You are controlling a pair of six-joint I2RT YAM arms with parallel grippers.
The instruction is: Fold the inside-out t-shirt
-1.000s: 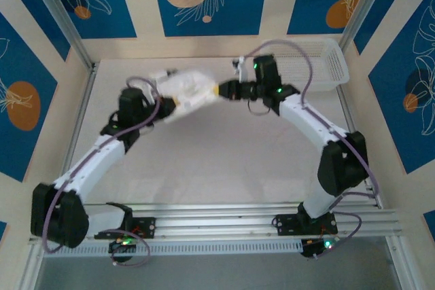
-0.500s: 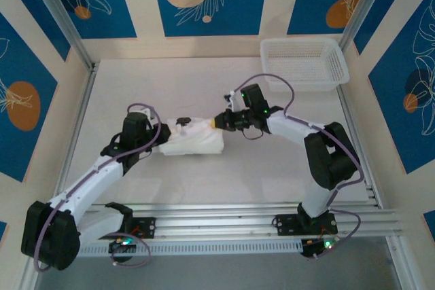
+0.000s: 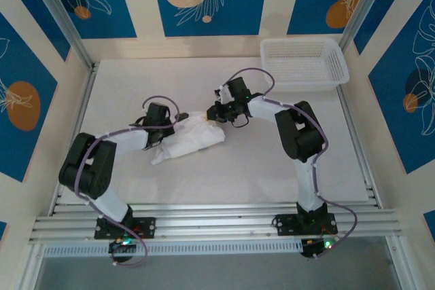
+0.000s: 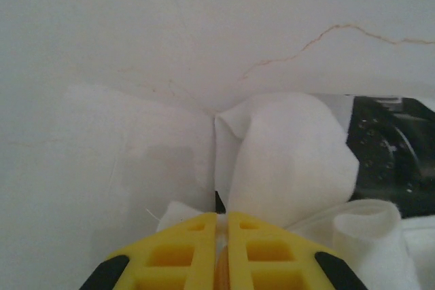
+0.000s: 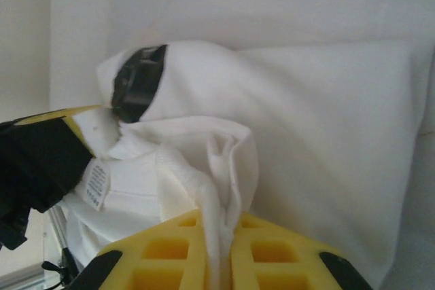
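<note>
Two hands: both are reaching to the middle of the top view, one at each side of the inside-out t-shirt.
Left hand: its yellow fingers are pressing tight together at the bottom of its own view, and they are pinching the left end of the shirt, which is puffing up just past the tips.
Right hand: its yellow fingers are pinching a thin fold of white cloth that is standing up between them.
T-shirt: it is lying in a wrinkly white heap on the bench, a little left of the middle, and it is touching both hands.
Cloth up close: one big smooth part is spreading to the right in the right wrist view, and soft lumps are bunching at the left.
Small tag: it is hanging from the cloth at the lower left of the right wrist view.
Basket: it is sitting at the upper right of the top view, well apart from the shirt.
</note>
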